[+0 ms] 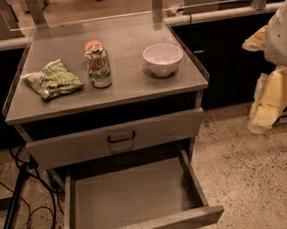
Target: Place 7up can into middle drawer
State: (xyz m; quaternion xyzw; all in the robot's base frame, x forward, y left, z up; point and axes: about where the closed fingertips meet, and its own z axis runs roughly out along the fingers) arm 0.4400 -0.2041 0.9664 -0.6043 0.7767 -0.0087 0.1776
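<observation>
Well right of 7up can (pixel 98 65), pincer (pixel 262 118)

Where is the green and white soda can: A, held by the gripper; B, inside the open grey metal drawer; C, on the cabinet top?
C: the green and white soda can stands on the grey cabinet top beside the white bowl; the gripper is off to the right.

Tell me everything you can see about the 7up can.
The 7up can is small, green and white with a silver top. It stands upright on the cabinet top between the snack bag and the white bowl, touching neither. An orange fruit sits right behind it. The gripper hangs far off, beside the cabinet.
</observation>
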